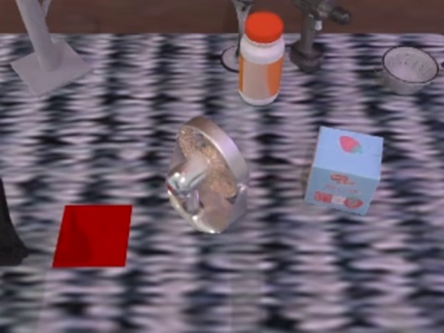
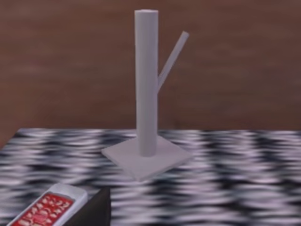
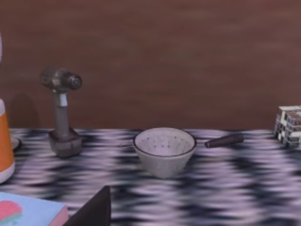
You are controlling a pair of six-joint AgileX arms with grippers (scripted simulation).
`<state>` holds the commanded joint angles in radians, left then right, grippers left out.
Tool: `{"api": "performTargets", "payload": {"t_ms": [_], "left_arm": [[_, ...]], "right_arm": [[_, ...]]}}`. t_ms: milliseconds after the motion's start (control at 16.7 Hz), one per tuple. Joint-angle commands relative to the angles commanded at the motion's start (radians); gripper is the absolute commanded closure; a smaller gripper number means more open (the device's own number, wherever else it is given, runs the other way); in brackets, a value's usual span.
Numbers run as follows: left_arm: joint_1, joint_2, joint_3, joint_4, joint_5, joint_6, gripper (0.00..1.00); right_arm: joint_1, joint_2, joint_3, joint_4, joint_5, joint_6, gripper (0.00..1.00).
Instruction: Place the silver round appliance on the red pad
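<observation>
Silver round appliance tilted on its rim near the middle of the bench, speckled face and chrome knob turned toward the near left. Well apart from the red pad, which lies flat at the near left. To the right, a pale blue carton printed with strawberries (red lettering too small to read). Farther back, a white bottle with orange cap and orange label band, a grey drill standing upright, a speckled grey bowl at the far right. White post stand at the far left. Red-and-white labelled packet in the left wrist view, writing illegible. Only part of each pincer in sight, so open or clenched cannot be told.
</observation>
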<state>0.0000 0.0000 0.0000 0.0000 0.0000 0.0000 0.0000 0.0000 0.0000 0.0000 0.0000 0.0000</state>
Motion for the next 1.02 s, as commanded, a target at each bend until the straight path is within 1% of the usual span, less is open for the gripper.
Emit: {"api": "performTargets", "payload": {"t_ms": [240, 480, 720, 1020], "left_arm": [[-0.008, 0.028, 0.023, -0.021, 0.002, -0.012, 0.0], [-0.051, 0.201, 0.174, -0.145, 0.006, -0.087, 0.0], [-0.12, 0.487, 0.446, -0.351, 0.007, -0.227, 0.0], [-0.233, 0.935, 0.903, -0.672, 0.007, -0.472, 0.0]], "right_arm": [[0.0, 0.0, 0.0, 0.0, 0.0, 0.0, 0.0], [0.0, 0.0, 0.0, 0.0, 0.0, 0.0, 0.0], [0.0, 0.0, 0.0, 0.0, 0.0, 0.0, 0.0], [0.0, 0.0, 0.0, 0.0, 0.0, 0.0, 0.0]]}}
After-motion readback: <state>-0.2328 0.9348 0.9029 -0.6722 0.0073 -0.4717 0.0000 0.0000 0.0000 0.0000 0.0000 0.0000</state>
